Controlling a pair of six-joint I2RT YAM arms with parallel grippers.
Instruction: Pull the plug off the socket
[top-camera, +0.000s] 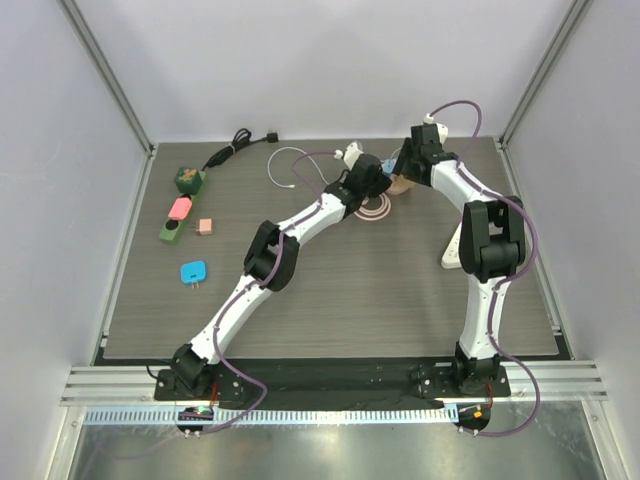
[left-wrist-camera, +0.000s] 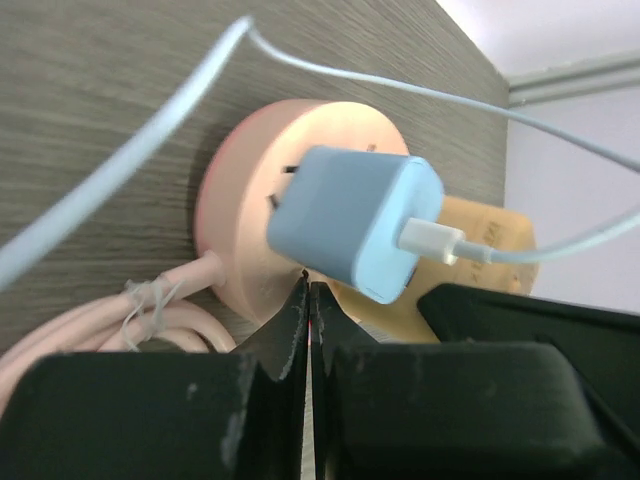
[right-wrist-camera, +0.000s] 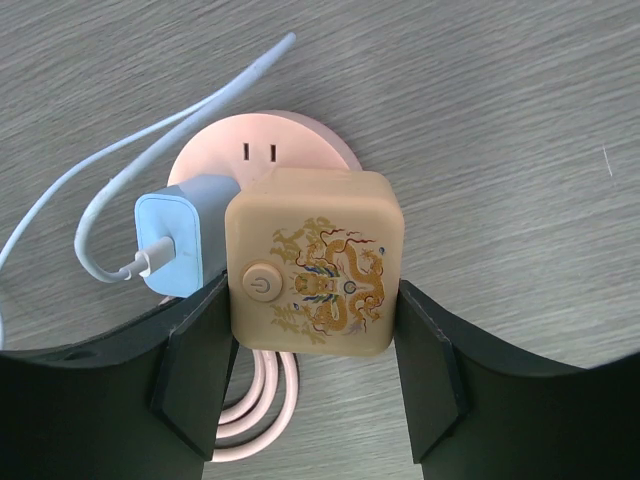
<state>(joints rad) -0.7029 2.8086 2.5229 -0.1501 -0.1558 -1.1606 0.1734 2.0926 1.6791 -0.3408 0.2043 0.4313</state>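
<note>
A round pink socket (right-wrist-camera: 270, 140) lies on the table at the back centre (top-camera: 398, 185). A light blue plug (right-wrist-camera: 175, 240) with a white cable sits in it, and beside it a beige plug with a dragon print (right-wrist-camera: 315, 260). My right gripper (right-wrist-camera: 313, 290) grips the beige plug, one finger on each side. My left gripper (left-wrist-camera: 308, 290) is shut and empty, its tips against the socket's (left-wrist-camera: 250, 200) base just below the blue plug (left-wrist-camera: 355, 220). The beige plug (left-wrist-camera: 490, 240) shows behind it.
The socket's pink cord (top-camera: 377, 210) is coiled beside it. A white cable (top-camera: 290, 165) loops at the back. A black cable (top-camera: 240, 142), green block (top-camera: 187, 180), pink piece (top-camera: 179, 208), small cube (top-camera: 204, 227) and blue adapter (top-camera: 193, 271) lie left. A white strip (top-camera: 453, 250) lies right.
</note>
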